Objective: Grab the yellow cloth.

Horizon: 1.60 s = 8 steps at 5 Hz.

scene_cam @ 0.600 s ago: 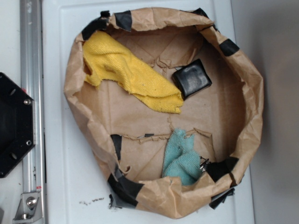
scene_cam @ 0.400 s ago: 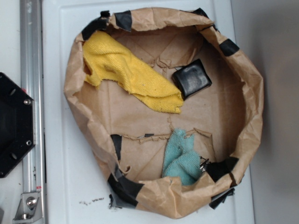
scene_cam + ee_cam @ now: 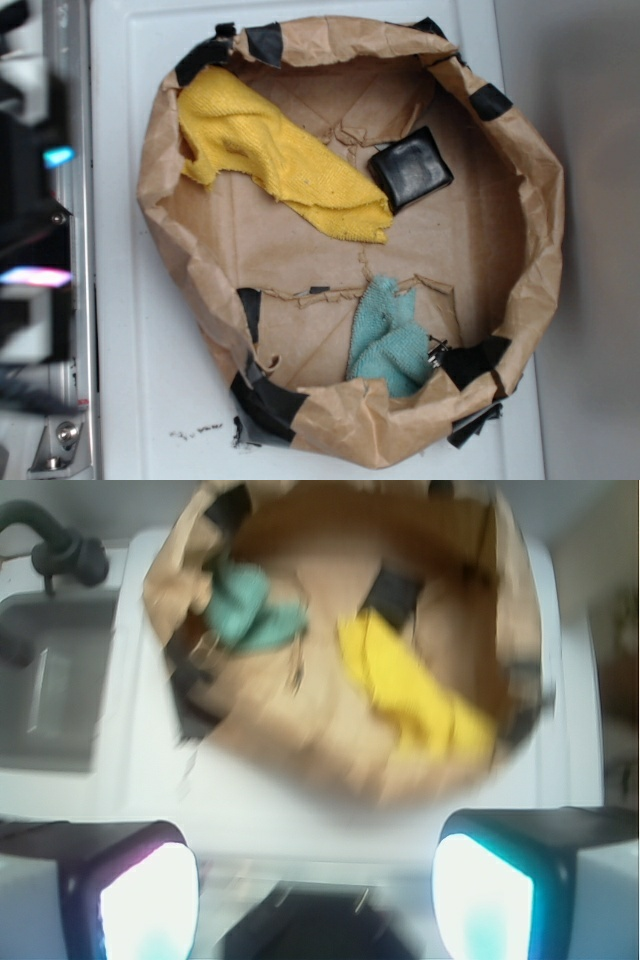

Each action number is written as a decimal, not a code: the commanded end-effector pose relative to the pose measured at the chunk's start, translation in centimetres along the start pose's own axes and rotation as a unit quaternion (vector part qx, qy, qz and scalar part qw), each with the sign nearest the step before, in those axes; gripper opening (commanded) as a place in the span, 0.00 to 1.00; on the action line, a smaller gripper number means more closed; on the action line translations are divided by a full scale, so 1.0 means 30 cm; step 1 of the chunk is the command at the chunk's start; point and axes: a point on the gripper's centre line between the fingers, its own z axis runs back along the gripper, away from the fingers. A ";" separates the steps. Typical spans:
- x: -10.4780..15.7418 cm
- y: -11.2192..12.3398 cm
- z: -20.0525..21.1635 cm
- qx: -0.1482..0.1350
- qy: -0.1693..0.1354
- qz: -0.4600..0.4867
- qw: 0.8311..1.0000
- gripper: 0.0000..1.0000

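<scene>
The yellow cloth [image 3: 280, 165] lies crumpled along the upper left inside a brown paper bag basin [image 3: 540, 200]. In the blurred wrist view the yellow cloth [image 3: 415, 695] appears right of centre in the paper basin [image 3: 520, 610]. My gripper [image 3: 45, 217] is a blurred dark shape at the far left edge, outside the basin and well apart from the cloth. From the wrist, my gripper [image 3: 318, 875] is open, its two bright pads [image 3: 150, 895] wide apart with nothing between them.
A smaller teal cloth [image 3: 390, 340] [image 3: 250, 610] and a black square block [image 3: 410, 168] [image 3: 395, 595] also lie in the basin. An aluminium rail [image 3: 70, 60] runs down the left. The wrist view shows a grey sink [image 3: 50, 680] and a black tap [image 3: 60, 550].
My gripper has come into the exterior view at the left edge, blurred by motion and covering the black base. The cloths and block have not moved.
</scene>
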 end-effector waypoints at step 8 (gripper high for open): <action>0.155 0.162 -0.376 0.102 0.002 -0.068 0.992 0.00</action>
